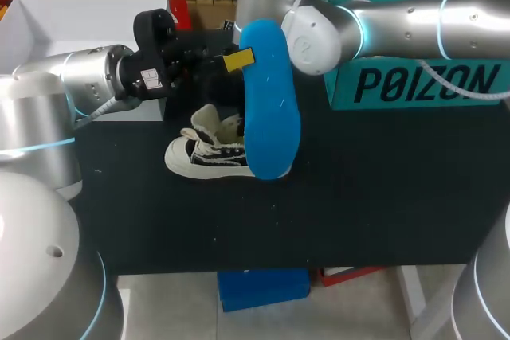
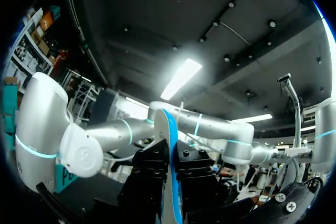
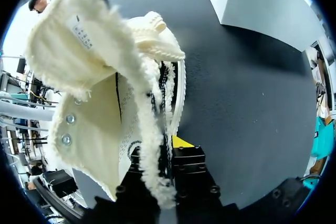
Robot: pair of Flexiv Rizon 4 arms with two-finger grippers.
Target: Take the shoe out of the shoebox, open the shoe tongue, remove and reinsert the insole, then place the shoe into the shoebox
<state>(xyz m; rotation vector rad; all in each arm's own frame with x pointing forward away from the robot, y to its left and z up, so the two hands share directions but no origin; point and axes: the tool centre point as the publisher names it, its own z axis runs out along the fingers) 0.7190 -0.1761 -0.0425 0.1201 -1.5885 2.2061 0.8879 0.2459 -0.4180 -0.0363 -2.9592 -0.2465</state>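
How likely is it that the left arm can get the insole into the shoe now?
Probably yes: the left gripper holds the blue insole in the air by the shoe, and the tongue stands lifted at the right gripper, so the way in looks free.

1 shoe | 1 insole | 2 boxes — one perhaps a lid | 2 arms

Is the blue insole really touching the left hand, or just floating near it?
Touching. The left wrist view shows the blue insole edge-on, clamped between the two black fingers of the left hand, one pressing each side.
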